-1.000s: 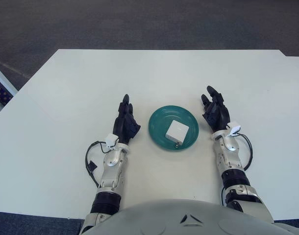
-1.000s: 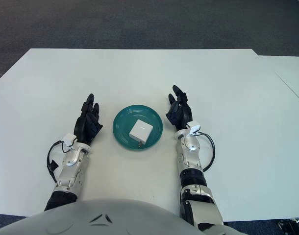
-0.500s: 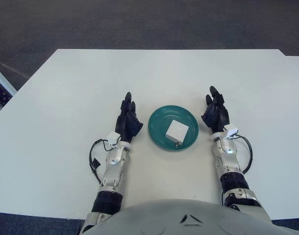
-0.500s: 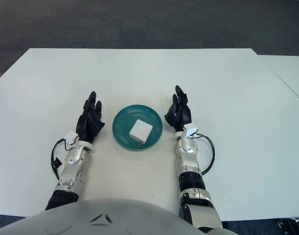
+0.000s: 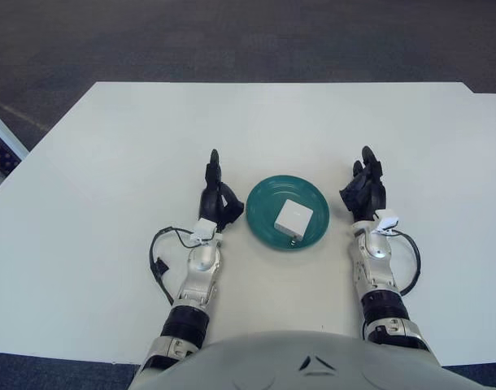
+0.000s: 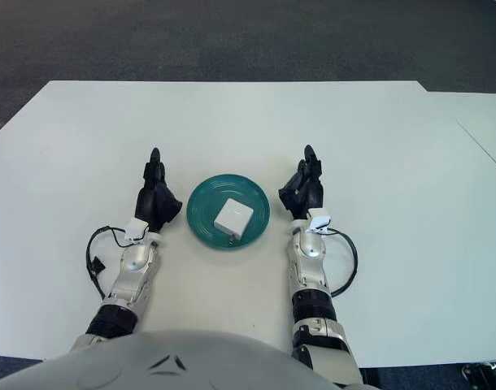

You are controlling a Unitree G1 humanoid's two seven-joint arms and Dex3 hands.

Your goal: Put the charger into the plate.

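Small white square charger [image 5: 293, 218] seen lying flat inside the round teal-green plate [image 5: 263, 213], a little right of the plate's centre, with short metal prongs pointing toward the lower edge of the frame. Plate sat on the large white table [image 5: 110, 154], just below mid-frame.

Left black three-finger hand [image 5: 215, 200] noted just left of the plate, near the rim but apparently not touching it. Turned edge-on, fingers extended toward the top of the frame and drawn close together, holding nothing. Silver forearm trailed down toward lower centre-left, with a loop of black cable [image 5: 159, 262] beside it on the left.

Right black three-finger hand [image 5: 363, 188] noted right of the plate, a clear strip of white table between the two. Also edge-on, fingers straight and close together, pointing up-frame, holding nothing. Contact with the tabletop could not be judged for either hand from this angle. Second black cable loop [image 5: 411, 262] hung to the right of the right forearm.

Grey rounded torso shell [image 5: 305, 361] filled the bottom centre of the frame. Dark grey carpeted floor [image 5: 232, 41] ran across the top, beyond the table's far edge.
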